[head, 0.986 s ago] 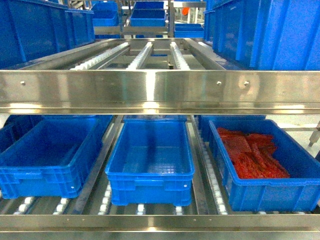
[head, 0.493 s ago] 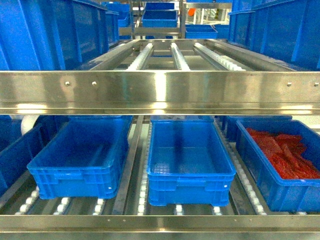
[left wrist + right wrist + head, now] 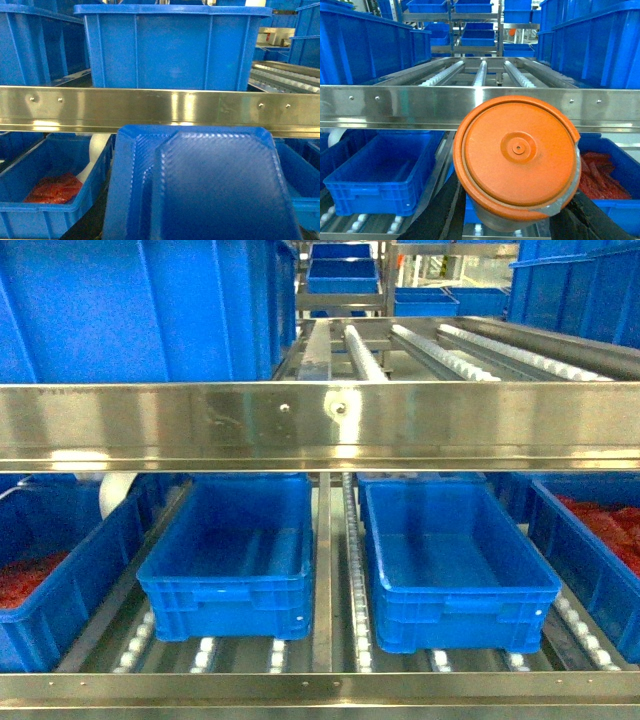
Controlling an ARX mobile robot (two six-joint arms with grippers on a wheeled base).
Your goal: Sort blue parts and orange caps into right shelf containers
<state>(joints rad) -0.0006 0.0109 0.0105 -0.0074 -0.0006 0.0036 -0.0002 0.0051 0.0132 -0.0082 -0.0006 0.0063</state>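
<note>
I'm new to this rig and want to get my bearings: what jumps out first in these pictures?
In the right wrist view, a big round orange plastic cap fills the foreground, held up before the steel shelf rail. In the left wrist view, a flat textured blue plastic part does the same. Ahead, the head view shows two empty bright blue open crates side by side on the lower roller shelf.

Probably warehouse: roller racks (image 3: pixel 352 570), crates (image 3: pixel 229 556)
</note>
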